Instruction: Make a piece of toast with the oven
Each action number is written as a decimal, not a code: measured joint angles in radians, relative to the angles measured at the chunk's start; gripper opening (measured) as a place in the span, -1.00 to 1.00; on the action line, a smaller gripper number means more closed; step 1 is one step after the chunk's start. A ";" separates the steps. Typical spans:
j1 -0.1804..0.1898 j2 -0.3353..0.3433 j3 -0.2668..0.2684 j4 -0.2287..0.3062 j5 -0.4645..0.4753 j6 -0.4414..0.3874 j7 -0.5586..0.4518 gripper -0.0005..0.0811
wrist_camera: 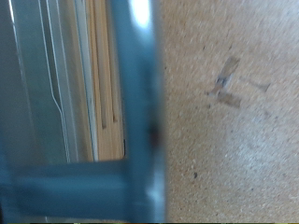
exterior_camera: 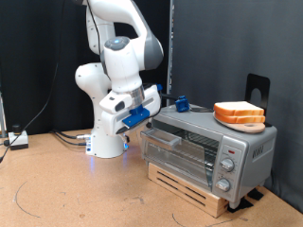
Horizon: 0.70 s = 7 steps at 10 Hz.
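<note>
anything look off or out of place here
Mildly: the bread slices sit stacked on top of the oven, not on its rack, and the oven stands on a wooden crate. Nothing looks spilled or damaged.

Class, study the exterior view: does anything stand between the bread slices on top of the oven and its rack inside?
Yes. The oven's glass door looks only partly open, still in the way of the rack. The bread slices lie on the oven's top; the gripper is by the door's upper corner, at the exterior view's left.
</note>
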 joint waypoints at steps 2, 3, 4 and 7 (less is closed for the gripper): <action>0.000 -0.001 0.001 0.036 -0.003 -0.019 0.019 0.99; 0.000 0.000 0.002 0.047 -0.012 -0.025 0.029 0.99; -0.001 0.001 0.003 0.055 -0.029 -0.039 0.045 0.99; -0.031 0.041 -0.003 0.070 -0.123 -0.054 0.111 0.99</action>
